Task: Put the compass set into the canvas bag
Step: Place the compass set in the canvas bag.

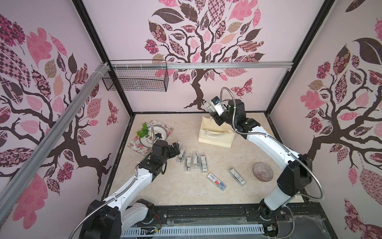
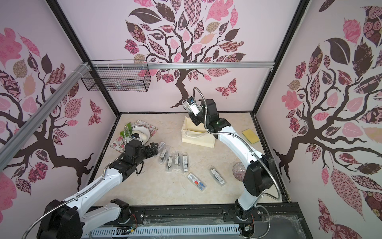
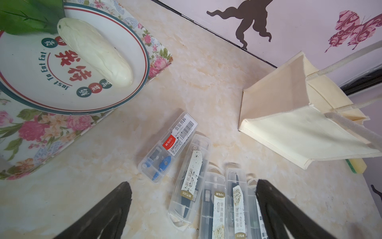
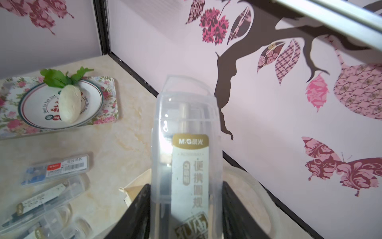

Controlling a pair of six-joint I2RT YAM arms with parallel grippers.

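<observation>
My right gripper [image 1: 213,113] [image 4: 186,189] is shut on a compass set [image 1: 207,105] [image 4: 186,128], a clear plastic case with a white and gold label. It holds the case tilted in the air above the far end of the canvas bag [image 1: 215,139] [image 2: 198,139] [image 3: 289,128]. The cream bag stands on the table with its handles drooping. Several more clear compass set cases [image 1: 192,160] [image 2: 175,161] lie in a row at mid-table. My left gripper [image 1: 178,147] [image 3: 193,183] is open, hovering low over the left end of that row with nothing between its fingers.
A floral tray [image 1: 135,144] at the back left carries a plate [image 3: 31,95] with a white radish [image 3: 95,51]. Two loose cases [image 1: 216,182] [image 1: 236,175] and a patterned bowl [image 1: 263,172] lie on the right. A yellow sponge [image 2: 250,136] sits behind my right arm. A wire basket [image 1: 136,76] hangs on the back rail.
</observation>
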